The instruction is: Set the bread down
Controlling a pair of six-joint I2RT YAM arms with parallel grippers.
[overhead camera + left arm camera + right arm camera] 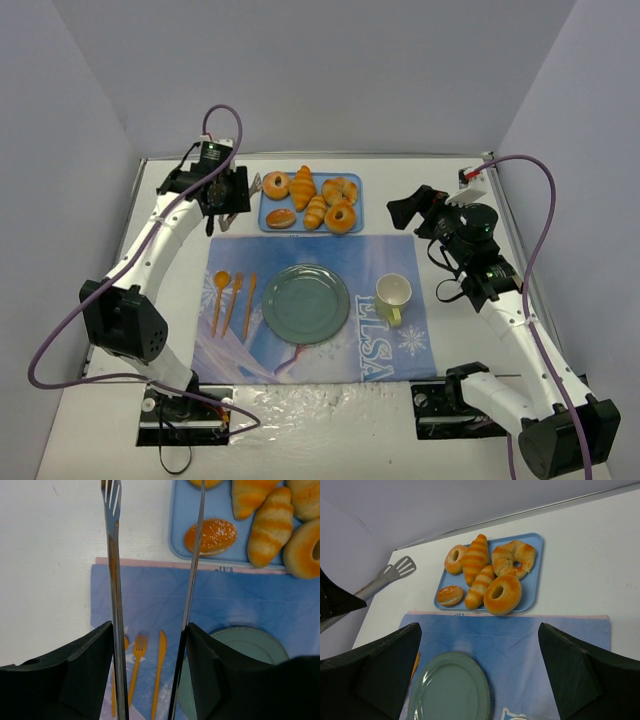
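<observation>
The bread (281,217) is a small oval bun with a darker top. It lies at the front left corner of the blue tray (357,190). It also shows in the left wrist view (210,536) and the right wrist view (450,595). My left gripper (222,200) holds metal tongs (112,510), its fingers still well apart. The tongs' arms are spread and their tips hover left of the tray; the right arm's tip is close to the bun. My right gripper (415,208) is open and empty, right of the tray. The green plate (305,303) is bare.
The tray also holds ring doughnuts (341,216) and croissants (302,187). A blue placemat (380,255) carries the plate, a yellow mug (393,296) to its right, and an orange spoon, fork and knife (232,295) to its left. Walls enclose the table.
</observation>
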